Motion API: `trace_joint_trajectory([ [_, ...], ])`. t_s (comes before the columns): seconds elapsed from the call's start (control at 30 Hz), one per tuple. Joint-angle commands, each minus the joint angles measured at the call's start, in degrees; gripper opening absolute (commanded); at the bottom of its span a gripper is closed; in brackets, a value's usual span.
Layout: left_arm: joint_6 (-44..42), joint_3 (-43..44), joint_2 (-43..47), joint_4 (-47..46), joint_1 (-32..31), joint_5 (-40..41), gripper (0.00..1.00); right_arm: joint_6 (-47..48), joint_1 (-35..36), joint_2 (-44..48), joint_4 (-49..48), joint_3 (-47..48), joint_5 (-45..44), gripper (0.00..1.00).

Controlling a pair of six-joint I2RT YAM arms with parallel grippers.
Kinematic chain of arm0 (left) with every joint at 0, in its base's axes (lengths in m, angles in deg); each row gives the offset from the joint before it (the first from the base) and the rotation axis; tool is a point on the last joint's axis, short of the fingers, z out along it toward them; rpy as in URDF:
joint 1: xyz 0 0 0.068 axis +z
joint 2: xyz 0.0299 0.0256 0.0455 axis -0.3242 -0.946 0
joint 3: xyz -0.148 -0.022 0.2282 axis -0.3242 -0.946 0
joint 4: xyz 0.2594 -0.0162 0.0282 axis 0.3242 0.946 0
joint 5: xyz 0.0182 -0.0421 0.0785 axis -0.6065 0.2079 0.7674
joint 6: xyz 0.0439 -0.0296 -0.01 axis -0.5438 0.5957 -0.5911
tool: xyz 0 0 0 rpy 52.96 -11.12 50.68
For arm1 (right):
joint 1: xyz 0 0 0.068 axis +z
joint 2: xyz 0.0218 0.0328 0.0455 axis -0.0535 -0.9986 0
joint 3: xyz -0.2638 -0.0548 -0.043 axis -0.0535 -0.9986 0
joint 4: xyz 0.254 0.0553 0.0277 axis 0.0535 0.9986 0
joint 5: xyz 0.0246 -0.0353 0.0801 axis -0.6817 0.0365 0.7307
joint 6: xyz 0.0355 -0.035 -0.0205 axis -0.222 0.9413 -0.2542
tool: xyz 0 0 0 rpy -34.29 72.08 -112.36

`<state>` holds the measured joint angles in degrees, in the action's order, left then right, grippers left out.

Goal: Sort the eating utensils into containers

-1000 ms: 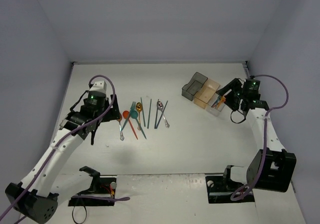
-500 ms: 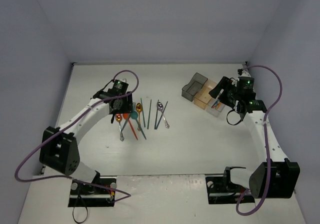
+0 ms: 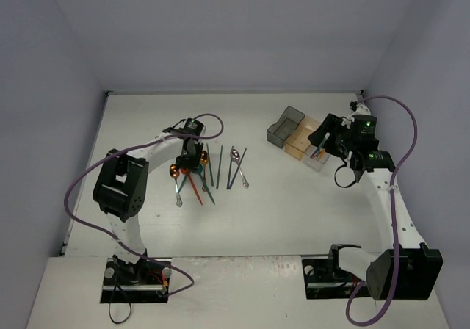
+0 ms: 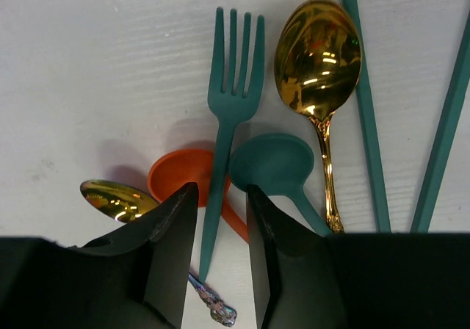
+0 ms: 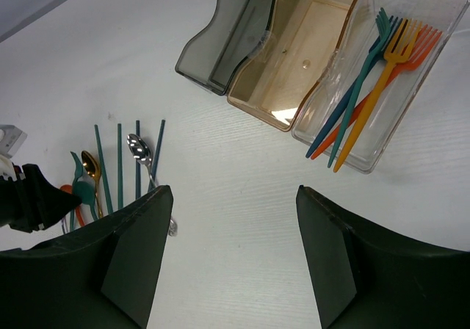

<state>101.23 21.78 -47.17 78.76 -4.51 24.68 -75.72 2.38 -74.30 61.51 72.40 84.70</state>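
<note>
The left fingers (image 4: 172, 255) stand narrowly parted astride the handle of a teal fork (image 4: 233, 72) lying on the bench (image 4: 88, 64), not gripping it, while the right fingers (image 5: 132, 255) hang wide open, empty, near the clear bin (image 5: 385, 116) of forks (image 5: 367, 87).

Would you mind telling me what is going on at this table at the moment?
Two robot arms are sorting cutlery. The left fingers straddle the handle of a teal fork lying on the table among spoons. A gap shows on each side, so the fork is not gripped yet. The right fingers hang wide open and empty near the clear bin, which already holds several forks. The tan bin beside it looks empty.
</note>
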Motion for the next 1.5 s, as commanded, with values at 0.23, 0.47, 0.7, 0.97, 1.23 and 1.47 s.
trace_joint_trajectory([
  [0.23, -3.19, 5.47, -2.43, -1.57, 1.89, -1.17, 0.19, 1.44, 0.34, 1.23, -1.97, -0.13, -0.38, 0.66],
  [0.47, -1.98, 4.97, -1.43, -1.22, 1.89, -1.88, 0.01, 1.51, 0.34, 0.51, -2.04, 0.48, -0.65, 0.66],
  [0.7, -0.77, 6.32, 2.53, 1.17, 1.89, -1.61, 0.0, 2.61, 1.32, 0.71, -1.99, 1.92, -0.62, 0.66],
  [0.97, 5.65, 11.36, 9.25, 6.56, 1.87, -0.11, 0.0, 4.11, 7.77, 0.66, -2.02, 5.69, 0.7, 0.66],
  [1.23, 22.4, 17.09, 14.94, 10.9, 0.93, -0.66, 0.0, -1.01, 25.4, -3.11, -5.23, 12.41, -7.94, 0.68],
  [1.47, 33.15, 20.17, 18.4, 12.4, -1.39, -0.85, 0.0, -5.34, 41.42, -9.19, -12.59, 15.48, -13.94, 0.66],
])
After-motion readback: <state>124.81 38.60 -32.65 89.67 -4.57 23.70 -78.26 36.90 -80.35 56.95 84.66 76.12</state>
